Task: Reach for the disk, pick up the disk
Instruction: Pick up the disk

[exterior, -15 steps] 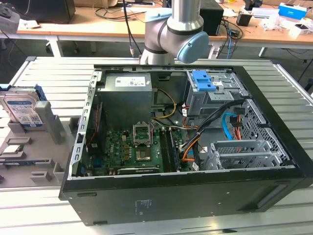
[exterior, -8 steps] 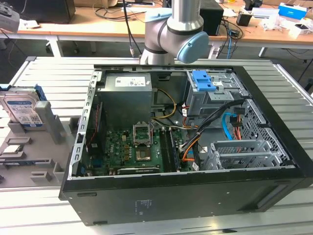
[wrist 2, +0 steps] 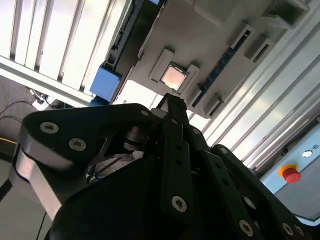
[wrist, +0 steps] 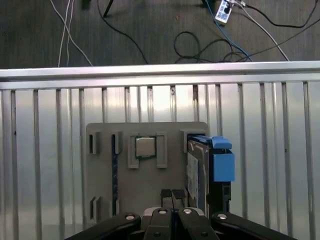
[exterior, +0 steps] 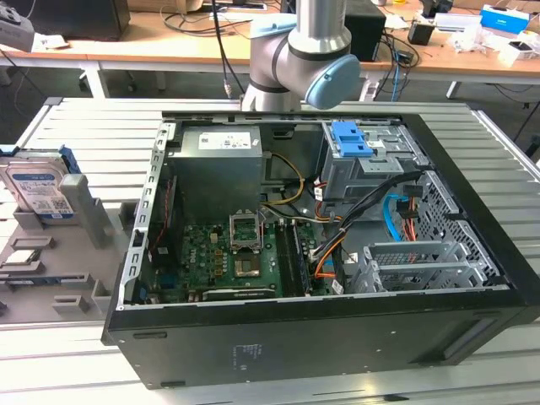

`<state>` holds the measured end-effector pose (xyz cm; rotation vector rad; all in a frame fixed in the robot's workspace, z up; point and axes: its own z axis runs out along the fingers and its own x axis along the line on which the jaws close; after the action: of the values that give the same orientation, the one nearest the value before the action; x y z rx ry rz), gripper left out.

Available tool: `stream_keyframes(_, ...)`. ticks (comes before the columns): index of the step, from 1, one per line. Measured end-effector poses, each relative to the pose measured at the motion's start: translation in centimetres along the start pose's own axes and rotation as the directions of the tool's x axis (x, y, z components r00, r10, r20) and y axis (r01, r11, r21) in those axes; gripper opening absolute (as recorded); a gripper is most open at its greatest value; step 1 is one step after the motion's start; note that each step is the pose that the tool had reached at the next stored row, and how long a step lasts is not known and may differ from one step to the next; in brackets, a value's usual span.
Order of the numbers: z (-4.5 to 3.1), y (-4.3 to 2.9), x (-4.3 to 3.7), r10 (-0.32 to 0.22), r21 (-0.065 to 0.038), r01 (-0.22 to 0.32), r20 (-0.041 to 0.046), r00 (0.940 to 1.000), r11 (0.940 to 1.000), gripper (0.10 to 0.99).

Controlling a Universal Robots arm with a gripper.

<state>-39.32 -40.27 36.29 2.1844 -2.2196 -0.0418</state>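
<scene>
While on edge in its tray [wrist: 150, 180], the disk [wrist: 196, 170], long axis along table slats [wrist: 50, 150]; end effector [wrist: 170, 194] closed, empty.

exterior view: high, oblique | both wrist views — downward, seemingly sharing tray [wrist: 150, 182]

Nothing printed on the disk [exterior: 35, 187] can be read.

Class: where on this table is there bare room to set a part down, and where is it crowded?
Free: the slats below the tray in the exterior view, and the strip on the exterior view's right of the case. Crowded: the tray, with the disk standing in it, and the case's inside, full of cables.
</scene>
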Motion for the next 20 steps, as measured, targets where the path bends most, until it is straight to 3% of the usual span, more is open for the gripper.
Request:
stream_keyframes(5,0.00,0.00,0.00,-0.062,0.000,0.062,-0.0024,0.9981,0.9981,0.106)
stream_keyframes(11,0.00,0.00,0.00,-0.158,0.000,0.158,-0.0060,0.9875,0.9875,0.106)
stream_keyframes(15,0.00,0.00,0.00,-0.157,0.000,0.157,-0.0061,0.9877,0.9877,0.106)
stream_keyframes(20,0.00,0.00,0.00,-0.036,0.000,0.036,-0.0014,0.9993,0.9993,0.106)
